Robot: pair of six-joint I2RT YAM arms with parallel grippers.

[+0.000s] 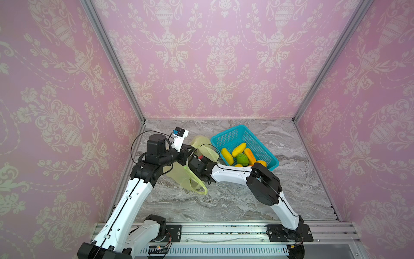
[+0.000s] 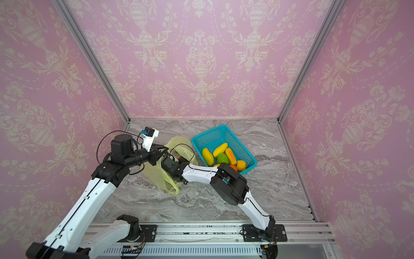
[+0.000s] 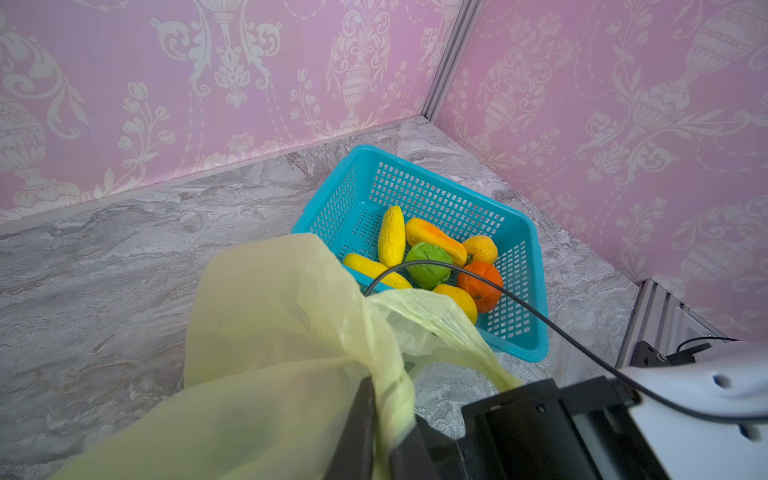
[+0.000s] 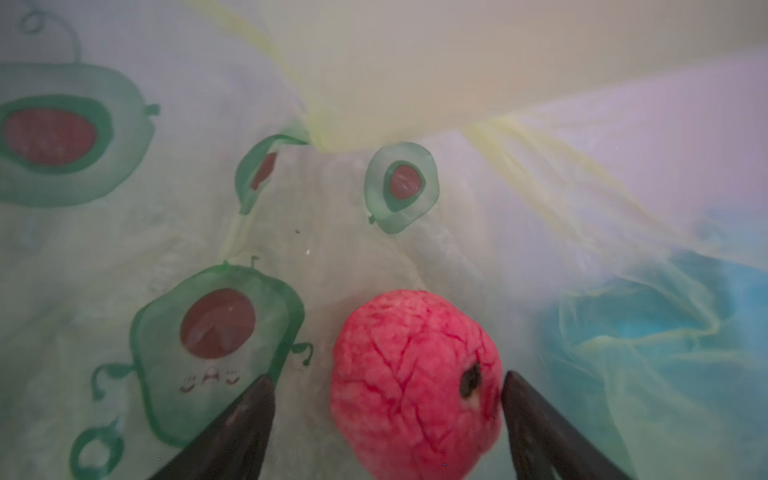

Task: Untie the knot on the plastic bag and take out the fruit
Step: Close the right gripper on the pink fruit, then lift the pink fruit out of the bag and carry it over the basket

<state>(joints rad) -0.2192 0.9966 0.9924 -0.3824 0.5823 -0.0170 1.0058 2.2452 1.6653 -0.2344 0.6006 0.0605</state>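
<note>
Plastic bag (image 3: 270, 324), pink fruit (image 4: 409, 361) seen inside
Bag edge is pinched by the left gripper (image 3: 384, 432); fruit is straddled by the spread jaws of the right gripper (image 4: 387, 376).

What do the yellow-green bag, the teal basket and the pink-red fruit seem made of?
The yellow-green bag: thin plastic film, translucent and crumpled. The teal basket: rigid moulded plastic, gridded holes. The pink-red fruit: perhaps foam or rubber; matt, wrinkled skin.

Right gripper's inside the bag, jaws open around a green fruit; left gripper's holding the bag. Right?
Wrong colour: the fruit between the open jaws of the right gripper is pink-red, not green, as the right wrist view shows. The rest stands: that gripper is inside the plastic bag, and the left gripper holds it.
</note>
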